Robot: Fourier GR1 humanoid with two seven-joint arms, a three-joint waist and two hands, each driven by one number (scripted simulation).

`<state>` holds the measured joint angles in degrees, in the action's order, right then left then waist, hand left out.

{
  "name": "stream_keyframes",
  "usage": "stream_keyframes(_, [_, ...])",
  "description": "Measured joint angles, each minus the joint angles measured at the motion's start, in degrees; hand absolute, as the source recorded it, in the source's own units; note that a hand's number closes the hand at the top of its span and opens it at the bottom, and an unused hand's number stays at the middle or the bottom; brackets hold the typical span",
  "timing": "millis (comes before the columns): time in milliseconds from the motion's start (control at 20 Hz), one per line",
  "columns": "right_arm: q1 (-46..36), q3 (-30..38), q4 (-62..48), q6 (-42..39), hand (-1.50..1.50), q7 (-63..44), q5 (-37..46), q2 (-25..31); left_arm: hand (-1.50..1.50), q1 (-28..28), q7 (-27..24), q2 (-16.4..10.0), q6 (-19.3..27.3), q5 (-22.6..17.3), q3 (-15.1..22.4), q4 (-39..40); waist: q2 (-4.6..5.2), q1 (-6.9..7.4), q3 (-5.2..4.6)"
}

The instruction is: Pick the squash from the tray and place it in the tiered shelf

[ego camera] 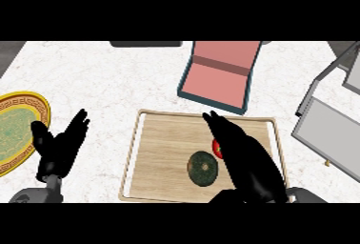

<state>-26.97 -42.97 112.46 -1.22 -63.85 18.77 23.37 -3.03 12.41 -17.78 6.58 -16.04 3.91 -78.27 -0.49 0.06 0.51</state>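
A dark green round squash (203, 167) lies on the wooden tray (169, 138), near the tray's middle. My right hand (243, 152) hovers over the tray's right half with fingers straight, just right of the squash, not holding it. It partly hides a small red object (217, 148) beside the squash. An open box (219, 76), pink inside with a teal frame, stands behind the tray. At the lower left, off the tray, my left hand (60, 145) rests open with fingers up.
A gold-rimmed green plate (17, 128) sits at the left edge, close to the left hand. A grey cabinet-like unit (330, 124) takes up the right side. A dark object (146, 44) lies at the counter's far edge.
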Motion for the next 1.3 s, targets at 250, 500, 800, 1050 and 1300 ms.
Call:
stream_keyframes(250, [3.0,-1.1,-2.4,0.0,-1.5,1.4,5.1,-2.6,0.0,0.1,-0.3,0.3,-0.6,0.4,-0.6,0.1,0.02,-0.07,0.03])
stream_keyframes(500, [4.3,-1.9,-7.8,0.1,-1.5,2.6,9.8,-6.6,0.0,-0.2,1.1,0.3,-1.2,0.5,-1.0,-0.3,0.09,0.06,0.01])
stream_keyframes(800, [6.3,-1.5,-11.2,-0.4,-1.5,3.2,15.1,-9.1,0.0,0.4,1.7,0.8,-1.0,1.4,-1.4,-1.5,0.14,0.03,-0.07])
stream_keyframes(1050, [7.9,-0.8,-14.2,-0.4,-1.5,4.7,19.2,-11.4,0.0,0.2,0.2,2.0,-1.2,2.5,-1.7,-0.6,0.06,0.0,0.05])
stream_keyframes(1300, [8.7,1.2,-18.3,0.8,-1.5,8.2,21.5,-14.0,0.0,0.3,0.9,2.2,-1.7,3.0,-2.4,-1.1,0.14,0.06,0.0])
